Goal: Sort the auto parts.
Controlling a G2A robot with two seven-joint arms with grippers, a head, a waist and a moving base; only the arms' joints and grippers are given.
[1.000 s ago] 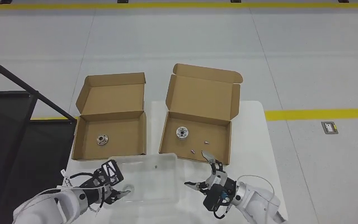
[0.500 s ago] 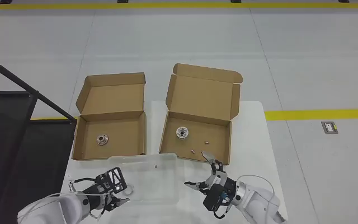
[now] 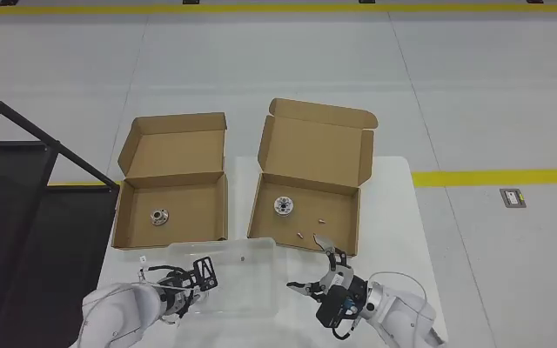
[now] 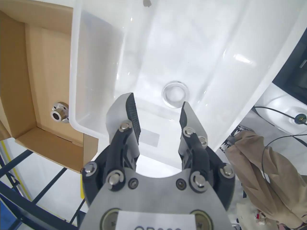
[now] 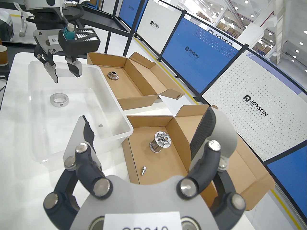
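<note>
A clear plastic bin (image 3: pixel 261 245) sits at the table's front with a silver ring (image 4: pixel 175 94) lying on its floor, the ring (image 5: pixel 59 99) near the bin's left end. My left gripper (image 4: pixel 158 113) hangs open just above the ring with nothing between its fingers; it is over the bin's left part (image 3: pixel 198 278). A tiny dark piece (image 4: pixel 146 2) lies farther along the bin floor. My right gripper (image 5: pixel 148 123) hangs open and empty above the table right of the bin (image 3: pixel 309 264).
Two open cardboard boxes stand behind the bin. The left box (image 3: pixel 200 204) holds a flanged hub (image 3: pixel 157 217). The right box (image 3: pixel 335 209) holds a round machined part (image 5: pixel 159 142) and small bolts (image 5: pixel 143 169). A paper cup (image 5: pixel 2 54) stands off the table's left.
My left gripper has swung right from the bin's left edge to a spot over the bin and the ring. The right arm has kept still.
</note>
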